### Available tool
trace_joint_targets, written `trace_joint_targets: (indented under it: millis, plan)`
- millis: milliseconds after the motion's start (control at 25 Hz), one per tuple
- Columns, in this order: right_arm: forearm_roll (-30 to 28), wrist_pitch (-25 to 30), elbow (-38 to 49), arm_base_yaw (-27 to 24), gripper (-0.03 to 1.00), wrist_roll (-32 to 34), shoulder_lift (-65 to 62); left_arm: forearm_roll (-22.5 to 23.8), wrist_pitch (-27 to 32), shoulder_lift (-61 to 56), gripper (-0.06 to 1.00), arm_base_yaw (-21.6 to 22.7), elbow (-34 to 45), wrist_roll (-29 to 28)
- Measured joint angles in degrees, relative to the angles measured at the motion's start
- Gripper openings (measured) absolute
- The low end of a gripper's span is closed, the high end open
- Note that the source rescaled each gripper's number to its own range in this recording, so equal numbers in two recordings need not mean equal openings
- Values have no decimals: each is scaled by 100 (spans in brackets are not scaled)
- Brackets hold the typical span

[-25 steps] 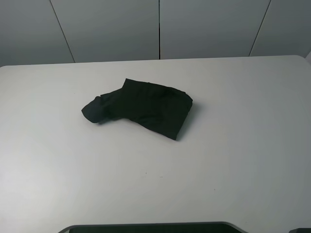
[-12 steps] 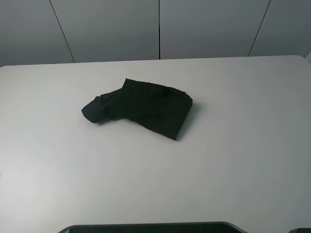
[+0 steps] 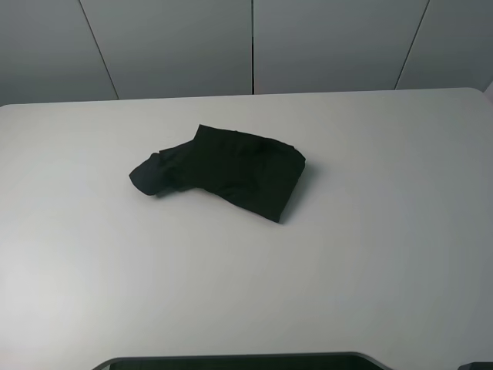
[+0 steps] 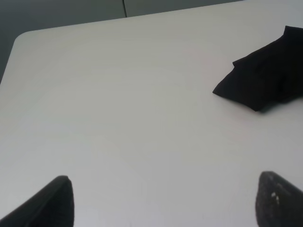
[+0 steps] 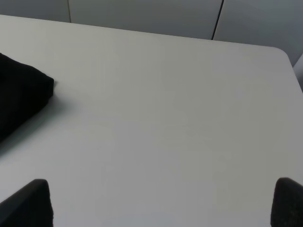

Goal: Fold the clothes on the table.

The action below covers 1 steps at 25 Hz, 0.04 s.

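The clothes (image 3: 223, 171) are a black garment lying bunched and partly folded near the middle of the white table (image 3: 370, 231); no print shows. One end of the clothes (image 4: 265, 82) appears in the left wrist view, another end of the clothes (image 5: 19, 99) in the right wrist view. My left gripper (image 4: 163, 201) is open over bare table, well short of the garment, with only its black fingertips (image 4: 52, 203) showing. My right gripper (image 5: 163, 203) is open too, fingertips (image 5: 289, 201) far apart, nothing between them. Neither gripper shows in the exterior high view.
Grey wall panels (image 3: 254, 46) stand behind the table's far edge. A dark rounded edge (image 3: 231, 361) runs along the bottom of the exterior high view. The table's rounded corners (image 4: 21, 40) show in the wrist views.
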Motion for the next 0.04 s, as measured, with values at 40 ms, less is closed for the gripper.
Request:
trace_joint_targets:
  millis: [40]
  plan:
    - [0, 0, 0, 0, 100, 0, 0, 0, 0, 0, 99, 0, 0, 0]
